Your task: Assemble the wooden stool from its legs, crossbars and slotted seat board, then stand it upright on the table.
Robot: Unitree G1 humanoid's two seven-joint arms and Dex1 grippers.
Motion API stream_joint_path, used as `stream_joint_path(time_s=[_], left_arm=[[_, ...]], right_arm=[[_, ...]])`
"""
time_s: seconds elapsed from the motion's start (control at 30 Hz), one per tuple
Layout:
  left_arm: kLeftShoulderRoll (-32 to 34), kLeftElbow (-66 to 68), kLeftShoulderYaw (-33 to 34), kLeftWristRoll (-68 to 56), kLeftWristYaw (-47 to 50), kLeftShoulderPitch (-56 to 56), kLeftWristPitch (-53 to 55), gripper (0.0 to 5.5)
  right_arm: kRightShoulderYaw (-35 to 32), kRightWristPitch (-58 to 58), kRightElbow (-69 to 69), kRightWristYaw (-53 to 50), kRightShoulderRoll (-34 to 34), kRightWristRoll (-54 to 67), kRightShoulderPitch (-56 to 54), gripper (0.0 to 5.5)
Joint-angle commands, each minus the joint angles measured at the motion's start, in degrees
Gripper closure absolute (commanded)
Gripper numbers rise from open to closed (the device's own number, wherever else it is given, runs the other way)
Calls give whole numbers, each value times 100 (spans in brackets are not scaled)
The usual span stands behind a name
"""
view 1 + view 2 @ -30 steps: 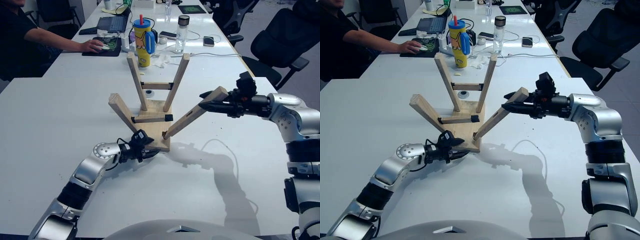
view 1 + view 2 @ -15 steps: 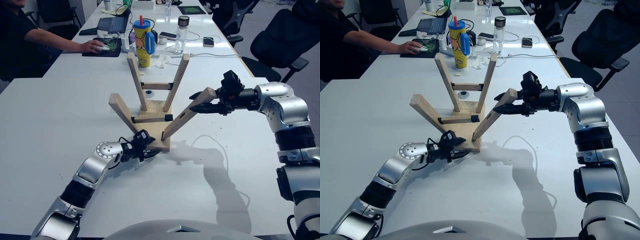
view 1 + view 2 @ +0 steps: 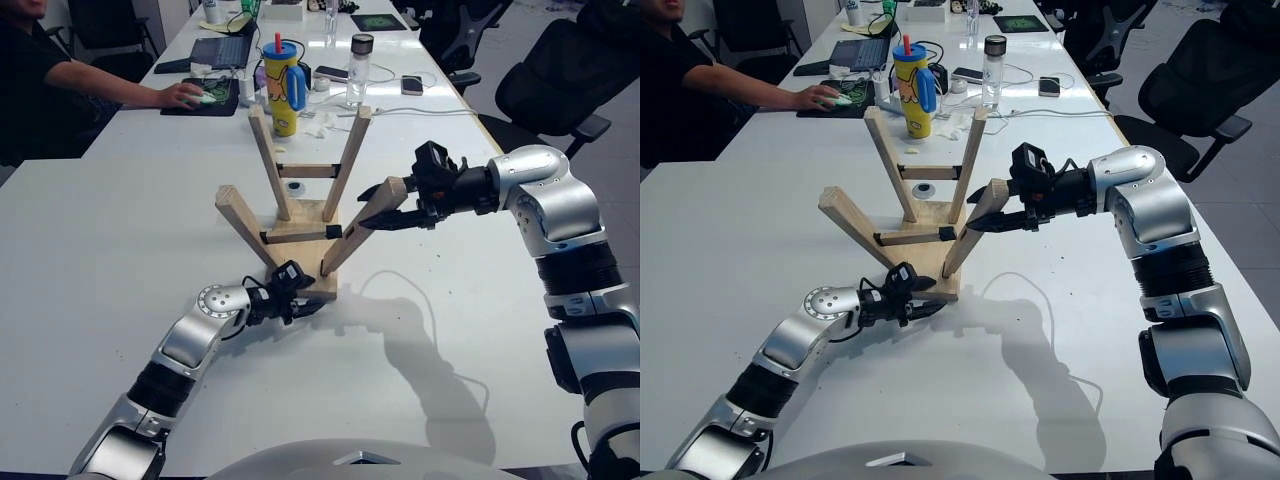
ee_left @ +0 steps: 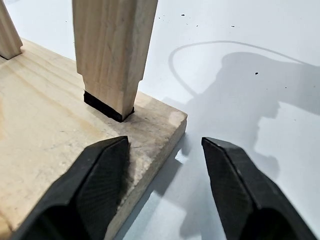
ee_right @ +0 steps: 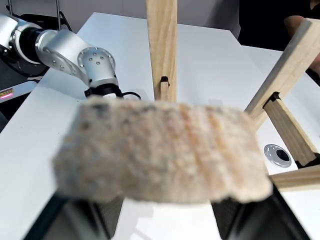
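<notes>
Right gripper grips a tilted leg; left gripper apparently straddles the seat board corner.

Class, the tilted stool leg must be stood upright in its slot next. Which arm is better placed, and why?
Right. The right gripper clamps the tilted leg at its free upper end and could swing it upright. The left gripper sits low, open at the seat board corner, better suited to steadying.
</notes>
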Motion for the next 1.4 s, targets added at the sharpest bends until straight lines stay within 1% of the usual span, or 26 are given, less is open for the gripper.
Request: stream_joint_path(time_s=[0.03, 0.13, 0.37, 0.5, 0.6, 0.67, 0.83, 0.93, 1.0, 1.1, 1.23, 1.4], left_arm=[[-27, 309, -221, 178, -18, 265, 270, 278], [-81, 310, -221, 194, 28, 303, 268, 278], [-186, 170, -131, 249, 238, 365, 243, 278], [-70, -521, 319, 350, 775, 600, 238, 278], [140, -1363, 404, 529, 1019, 867, 644, 278], [67, -1729, 507, 438, 1133, 892, 938, 278], [152, -1577, 262, 644, 1238, 887, 1416, 278], [134, -1310, 63, 697, 1201, 893, 1652, 278], [111, -1186, 49, 659, 1210, 937, 1779, 278], [286, -945, -57, 770, 1136, 891, 1828, 278], [410, -724, -67, 716, 964, 819, 1870, 278], [429, -510, -111, 655, 778, 711, 1798, 278]], right_arm=[[491, 5, 382, -42, 138, -608, 125, 345], [620, -111, 592, 134, 145, -667, -32, 345], [940, -51, 573, 439, 140, -790, -221, 345], [1015, -72, 676, 448, 127, -896, -345, 345], [996, -84, 675, 512, 57, -934, -383, 345], [974, -82, 667, 533, 17, -945, -358, 345], [949, -70, 690, 530, 39, -914, -352, 345], [822, 16, 682, 527, 145, -723, -363, 345], [557, 219, 667, 504, 331, -346, -336, 345], [149, 442, 534, 304, 591, 53, -168, 345], [-234, 596, 314, -114, 1017, 323, 97, 345], [-294, 443, 115, -336, 1308, 259, 484, 345]])
